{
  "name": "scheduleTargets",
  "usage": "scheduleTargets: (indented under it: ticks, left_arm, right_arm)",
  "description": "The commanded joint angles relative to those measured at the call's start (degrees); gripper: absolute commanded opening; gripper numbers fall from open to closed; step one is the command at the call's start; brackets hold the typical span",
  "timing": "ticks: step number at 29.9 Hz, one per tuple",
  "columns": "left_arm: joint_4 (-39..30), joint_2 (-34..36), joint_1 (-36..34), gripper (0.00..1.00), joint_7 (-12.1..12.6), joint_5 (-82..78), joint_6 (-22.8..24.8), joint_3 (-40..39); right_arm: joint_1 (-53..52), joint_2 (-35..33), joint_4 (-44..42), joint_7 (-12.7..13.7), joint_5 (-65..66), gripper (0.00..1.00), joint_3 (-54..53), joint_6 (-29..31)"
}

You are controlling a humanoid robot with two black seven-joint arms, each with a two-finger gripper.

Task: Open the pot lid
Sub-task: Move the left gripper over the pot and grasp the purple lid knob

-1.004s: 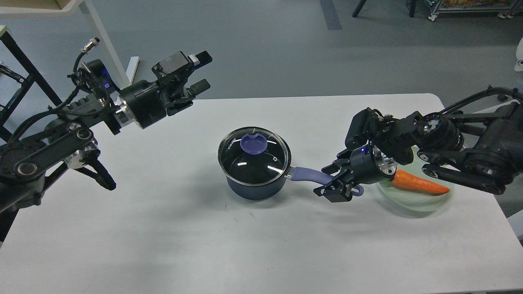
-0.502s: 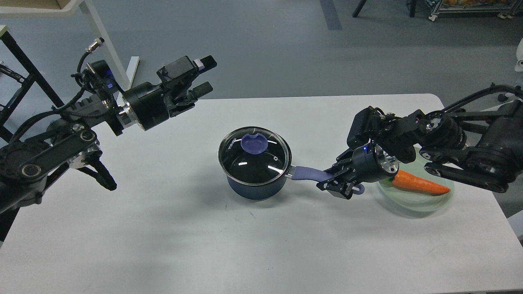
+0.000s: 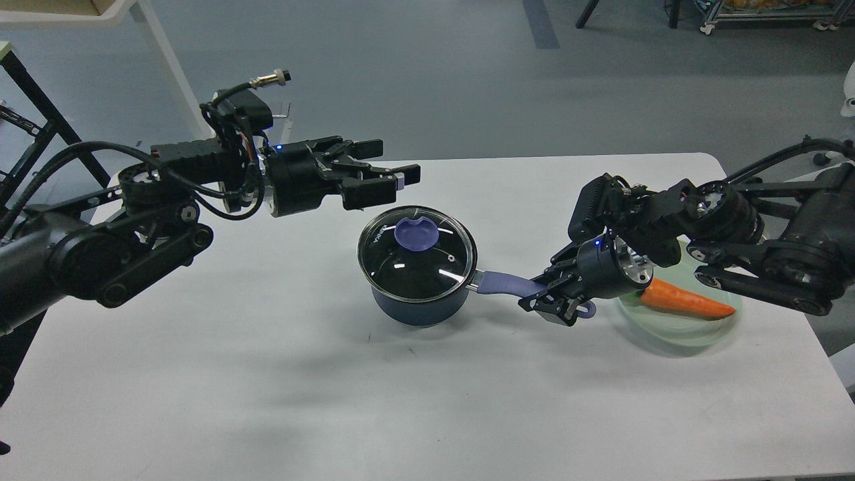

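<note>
The dark navy pot [image 3: 417, 304] stands at the middle of the white table [image 3: 267, 374]. The glass lid [image 3: 417, 254] with its periwinkle knob [image 3: 416, 234] sits closed on it. The purple handle [image 3: 505, 284] points right. My right gripper [image 3: 549, 302] is shut on the handle's far end. My left gripper [image 3: 394, 175] is open and empty, hovering above and just left of the lid's far rim, its fingers pointing right.
A pale green plate [image 3: 695, 329] with an orange carrot [image 3: 688, 301] lies at the right, partly under my right arm. The table's far edge runs just behind my left gripper. A white table leg [image 3: 170, 67] stands at the back left.
My left gripper has swung right and down from the far left to just above the lid's far-left rim. My right gripper closed on the handle's end and stays there.
</note>
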State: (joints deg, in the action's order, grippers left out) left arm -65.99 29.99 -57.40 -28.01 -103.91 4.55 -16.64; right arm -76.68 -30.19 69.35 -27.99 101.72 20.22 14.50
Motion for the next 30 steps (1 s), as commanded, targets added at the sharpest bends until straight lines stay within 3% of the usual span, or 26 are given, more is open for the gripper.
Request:
scheduleTargets:
  ticks: [1,11,22,27,30]
  left_arm:
    - [1.65,-1.25,-3.67,0.99,0.01,-3.05,-5.33,9.59]
    - [10.35,-7.66,-3.07,0.99,0.01,-5.95,-7.70,13.13]
    - [11.24,-7.58,-0.43,0.99,0.01,-5.95,-9.99,15.50]
    - [11.85,-7.67,0.01,0.90,0.01,-5.95,-11.22,15.50]
    - [11.85,-7.75,0.28,0.74,0.01,-5.95,-11.58,15.76]
  right_arm:
    - [0.04,0.13,0.00,-0.01,-0.03,0.30,0.00,0.09]
    - [0.04,0.39,-0.18,-0.01,-0.03,0.30,0.00,0.09]
    - [0.04,0.48,-0.18,-0.01,-0.11,0.31,0.00,0.09]
    - [0.04,0.57,-0.18,-0.01,-0.03,0.32,0.00,0.09]
    - [0.04,0.57,-0.18,-0.01,-0.03,0.32,0.00,0.09]
